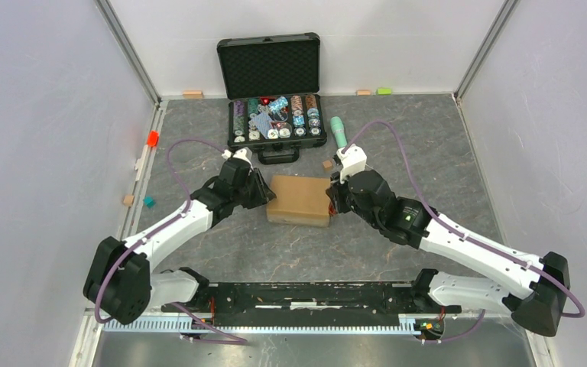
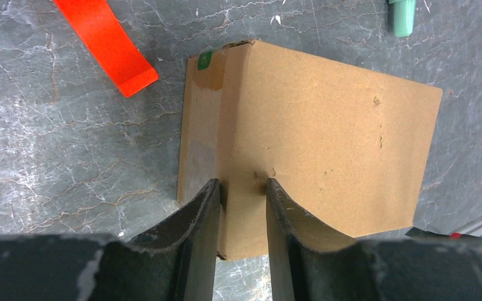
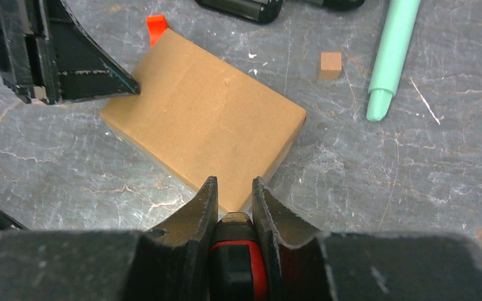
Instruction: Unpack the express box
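Note:
The express box (image 1: pixel 299 199) is a plain brown carton lying flat in the middle of the table. It also shows in the left wrist view (image 2: pixel 326 138) and in the right wrist view (image 3: pixel 207 119). My left gripper (image 1: pixel 264 191) is at the box's left end; its narrow-set fingers (image 2: pixel 241 188) straddle the box's edge, with cardboard between them. My right gripper (image 1: pixel 336 197) is at the box's right end, shut (image 3: pixel 234 188) on a black and red tool (image 3: pixel 238 251) whose tip points at the box's near corner.
An open black case of poker chips (image 1: pixel 275 115) stands behind the box. A mint green pen (image 1: pixel 339 131) and a small wooden cube (image 1: pixel 326 164) lie at the back right. An orange strip (image 2: pixel 107 41) lies left of the box. Small blocks (image 1: pixel 153 138) lie by the left wall.

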You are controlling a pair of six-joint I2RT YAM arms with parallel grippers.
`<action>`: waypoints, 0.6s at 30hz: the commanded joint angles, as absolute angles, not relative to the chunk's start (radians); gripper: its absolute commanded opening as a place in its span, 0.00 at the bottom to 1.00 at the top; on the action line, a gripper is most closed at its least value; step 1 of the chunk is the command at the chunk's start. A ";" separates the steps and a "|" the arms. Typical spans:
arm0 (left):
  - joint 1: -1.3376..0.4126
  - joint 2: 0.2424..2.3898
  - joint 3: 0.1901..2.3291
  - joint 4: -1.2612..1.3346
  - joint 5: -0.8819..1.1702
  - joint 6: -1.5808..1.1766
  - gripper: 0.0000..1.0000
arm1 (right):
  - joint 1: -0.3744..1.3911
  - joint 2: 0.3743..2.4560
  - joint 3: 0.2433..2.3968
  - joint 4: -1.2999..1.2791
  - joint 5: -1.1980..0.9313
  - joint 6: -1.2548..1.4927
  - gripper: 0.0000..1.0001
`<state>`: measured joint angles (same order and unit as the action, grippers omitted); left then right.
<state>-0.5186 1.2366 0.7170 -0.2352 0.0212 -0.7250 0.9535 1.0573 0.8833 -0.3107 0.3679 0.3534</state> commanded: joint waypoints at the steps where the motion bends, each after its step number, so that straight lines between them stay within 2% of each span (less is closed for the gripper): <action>1: -0.480 1.258 0.646 -0.407 -0.041 -0.705 0.23 | 0.953 1.059 0.953 -0.332 0.438 0.319 0.00; 4: -0.462 1.235 0.640 -0.427 -0.038 -0.697 0.20 | 0.952 1.072 0.951 -0.347 0.497 0.297 0.00; 18: -0.367 1.162 0.636 -0.516 -0.005 -0.647 0.07 | 0.951 1.200 0.953 -0.234 0.513 0.275 0.00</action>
